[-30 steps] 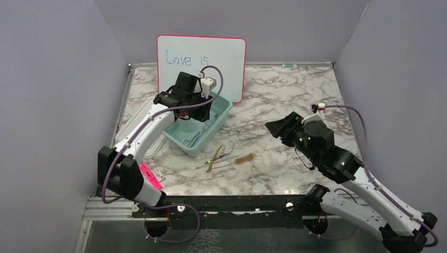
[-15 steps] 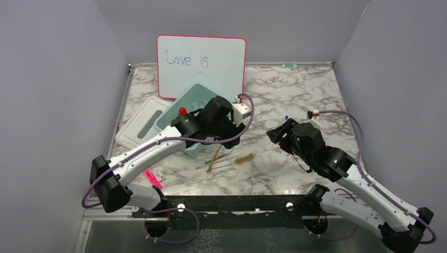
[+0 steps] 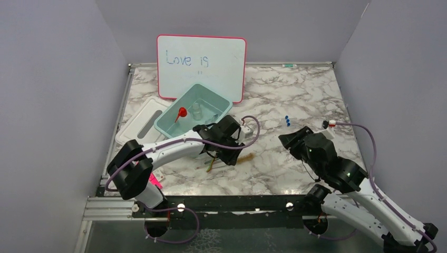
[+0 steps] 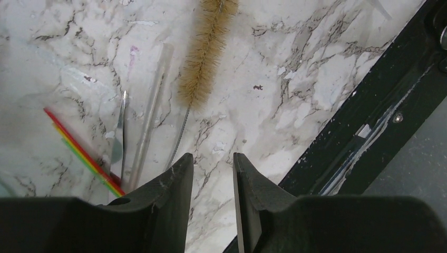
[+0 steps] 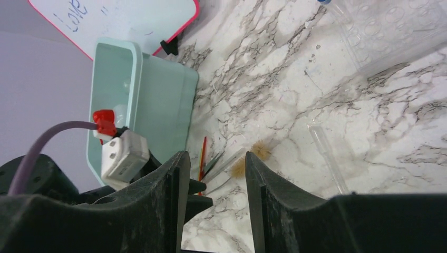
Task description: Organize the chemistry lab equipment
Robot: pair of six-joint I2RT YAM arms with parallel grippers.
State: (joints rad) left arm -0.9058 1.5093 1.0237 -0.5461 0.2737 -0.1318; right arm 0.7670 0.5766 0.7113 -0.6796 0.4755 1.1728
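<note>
A white marble-patterned bench [image 3: 295, 89] fills the middle of the top view. At its upper edge stands a pink-framed whiteboard [image 3: 200, 66], and just below that sits a teal tub [image 3: 175, 105] at an angle, with a white lid [image 3: 139, 124] flat beside it on the left. Three blue-capped tubes [image 3: 287, 120] lie right of centre. Near the middle, close together, lie a brown bristle brush [image 4: 206, 50], a clear rod [image 4: 152, 113], a thin metal strip [image 4: 123, 126] and coloured sticks [image 4: 79, 147]. A pink marker [image 3: 153, 181] lies at lower left.
</note>
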